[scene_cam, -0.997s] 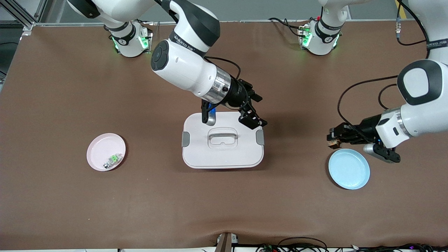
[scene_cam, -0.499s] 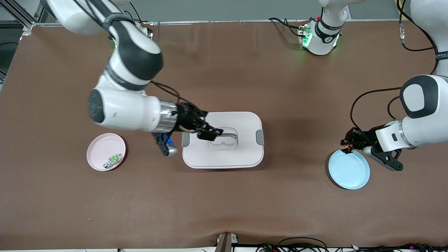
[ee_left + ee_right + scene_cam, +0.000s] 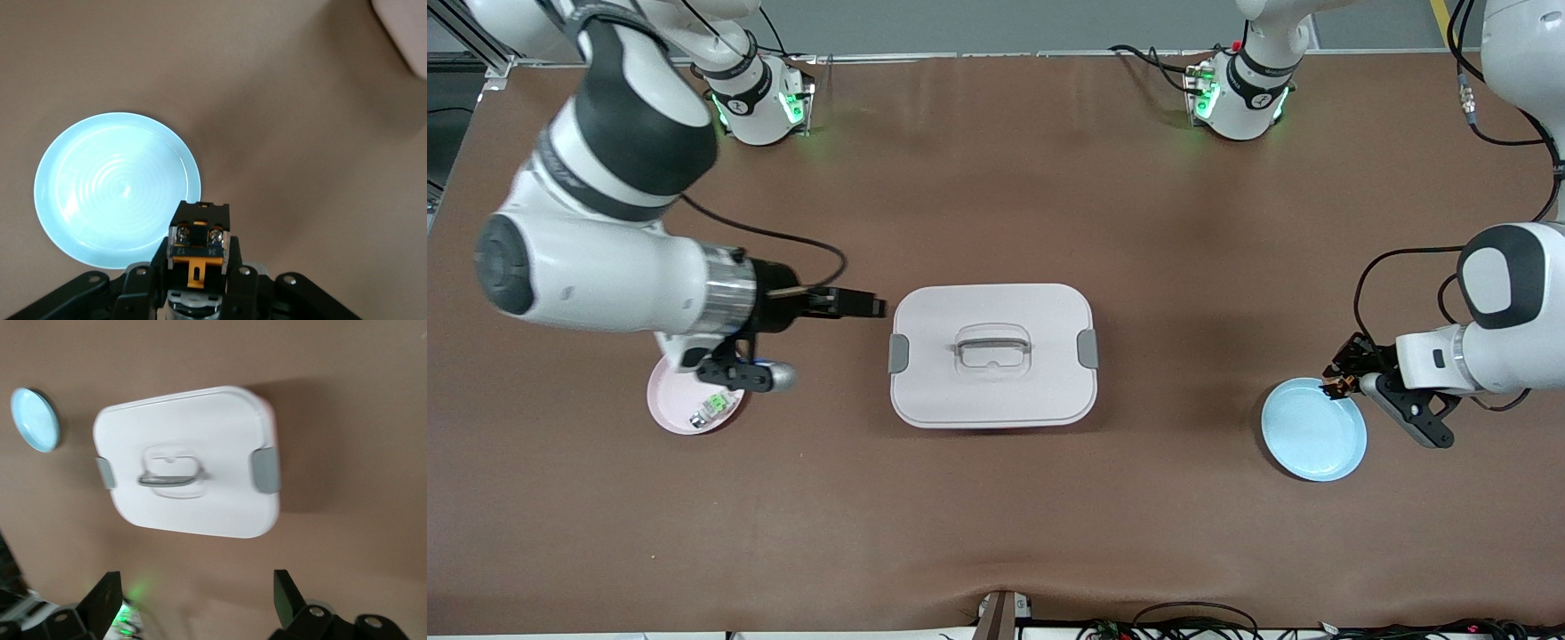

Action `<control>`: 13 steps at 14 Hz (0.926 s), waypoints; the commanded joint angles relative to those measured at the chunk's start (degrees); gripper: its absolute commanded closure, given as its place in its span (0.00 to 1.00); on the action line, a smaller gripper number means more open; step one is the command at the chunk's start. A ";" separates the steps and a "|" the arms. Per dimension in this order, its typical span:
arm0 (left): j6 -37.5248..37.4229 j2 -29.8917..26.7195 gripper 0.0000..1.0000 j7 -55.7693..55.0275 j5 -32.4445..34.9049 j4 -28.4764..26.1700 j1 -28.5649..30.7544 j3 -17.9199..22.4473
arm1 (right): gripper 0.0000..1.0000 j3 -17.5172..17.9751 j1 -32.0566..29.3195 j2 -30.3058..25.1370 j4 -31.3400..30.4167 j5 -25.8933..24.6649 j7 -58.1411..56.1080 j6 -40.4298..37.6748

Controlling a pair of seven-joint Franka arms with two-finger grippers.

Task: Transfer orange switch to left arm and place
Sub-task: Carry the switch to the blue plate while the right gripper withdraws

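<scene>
Having swung off the box (image 3: 992,356) to mid-left of frame, the right gripper (image 3: 854,305) hangs spread and empty, while the left gripper (image 3: 1343,378) clamps the switch (image 3: 199,239) at the blue plate's (image 3: 1303,440) edge, mid-right, so release looks next.

Box (image 3: 992,356) mid-table, pink plate (image 3: 671,396), blue plate (image 3: 1313,429), two arms.
</scene>
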 commanded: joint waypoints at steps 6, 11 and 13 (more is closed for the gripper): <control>7.35 8.45 1.00 21.81 1.44 3.96 2.76 -0.27 | 0.00 0.99 -4.71 -3.37 -1.16 -20.66 -31.86 -3.89; 13.16 11.44 1.00 30.61 4.94 6.23 2.51 -0.27 | 0.00 0.91 -8.33 -7.32 -1.16 -31.37 -38.93 -3.98; 13.86 12.15 1.00 31.76 5.39 6.77 2.24 -0.18 | 0.00 0.90 -9.37 -8.11 -1.07 -31.39 -38.58 -7.12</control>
